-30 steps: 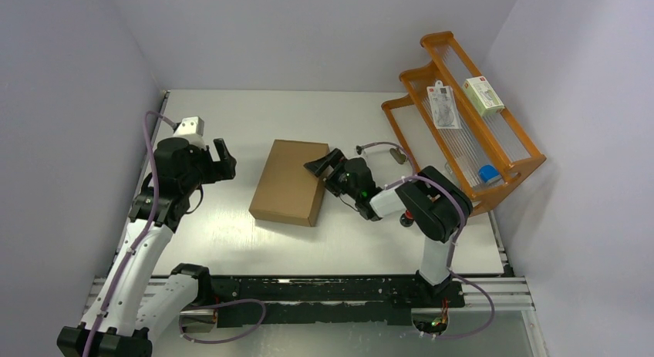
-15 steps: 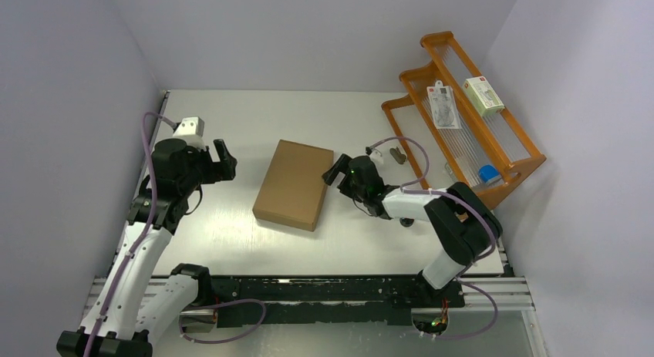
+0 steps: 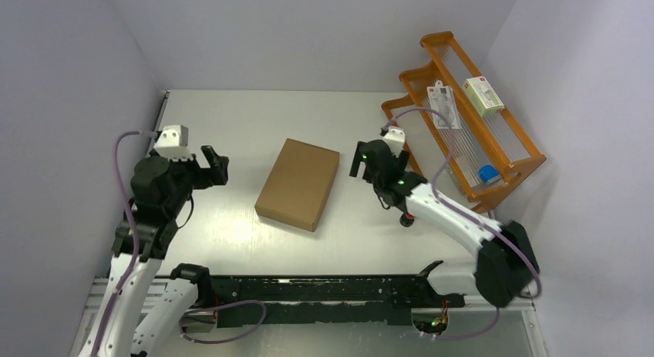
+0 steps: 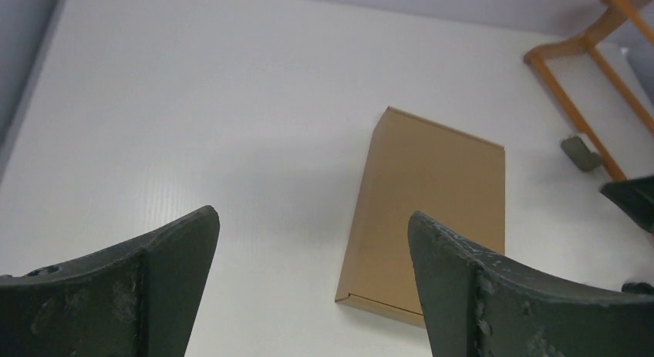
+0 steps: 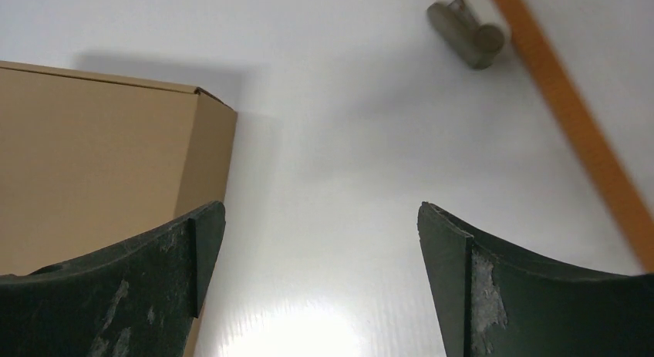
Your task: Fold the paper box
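The paper box [image 3: 298, 183] lies shut and flat on the white table, a shallow brown cardboard mailer turned slightly askew. In the left wrist view the box [image 4: 432, 210] sits ahead and to the right. My left gripper [image 3: 218, 166] hovers to its left, open and empty, well apart from it [image 4: 312, 214]. To the right of the box's far corner is my right gripper [image 3: 362, 163], also open and empty. In the right wrist view the box's corner [image 5: 92, 164] shows beside the left finger, and only bare table lies between the tips [image 5: 321, 207].
An orange wire rack [image 3: 463, 118] stands at the right and holds a white-and-green carton [image 3: 483, 95], a blister pack [image 3: 443, 105] and a blue item [image 3: 487, 173]. A small grey cylinder [image 5: 466, 35] lies by the rack's leg [image 5: 574, 118]. Walls close in on three sides.
My right gripper has drawn back from the box's right edge, moving right and away from it. The left arm has risen a little. The box has turned slightly.
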`<state>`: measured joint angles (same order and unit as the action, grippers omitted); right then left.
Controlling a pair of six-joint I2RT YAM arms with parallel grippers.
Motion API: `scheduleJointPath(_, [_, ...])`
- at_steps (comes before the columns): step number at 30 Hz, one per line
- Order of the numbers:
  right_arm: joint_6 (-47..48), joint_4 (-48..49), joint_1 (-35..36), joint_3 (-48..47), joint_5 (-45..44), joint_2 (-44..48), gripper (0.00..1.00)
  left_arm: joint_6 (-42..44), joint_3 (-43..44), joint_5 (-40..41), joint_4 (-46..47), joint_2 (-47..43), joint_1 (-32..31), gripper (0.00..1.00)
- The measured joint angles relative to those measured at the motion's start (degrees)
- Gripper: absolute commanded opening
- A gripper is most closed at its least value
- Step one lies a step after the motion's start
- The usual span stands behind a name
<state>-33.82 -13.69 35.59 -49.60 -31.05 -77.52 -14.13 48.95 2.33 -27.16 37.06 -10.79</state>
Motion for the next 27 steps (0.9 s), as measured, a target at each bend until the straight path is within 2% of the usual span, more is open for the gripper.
scheduleJointPath(8, [9.3, -2.3, 0.0, 3.7, -1.9, 27.6, 1.0, -0.4, 1.8, 6.7, -2.3, -10.4, -0.3, 0.97])
scheduleJointPath(13, [12.2, -3.3, 0.0, 3.7, -2.1, 39.5, 1.0, -1.3, 2.9, 11.9, -2.0, -18.2, -0.3, 0.97])
scheduleJointPath(19, [13.7, -4.9, 0.0, 4.0, -2.7, 45.5, 1.0, -1.3, -1.6, 16.5, 1.7, -25.9, -1.4, 0.97])
scheduleJointPath(23, [13.8, -4.2, 0.0, 7.7, -2.8, 49.0, 1.0, -1.1, -5.7, 17.1, 2.0, -25.9, -1.6, 0.97])
scheduleJointPath(27, [13.8, -4.3, 0.0, 8.4, -2.8, 48.8, 1.0, -1.0, -6.3, 17.1, 2.1, -24.7, -1.7, 0.97])
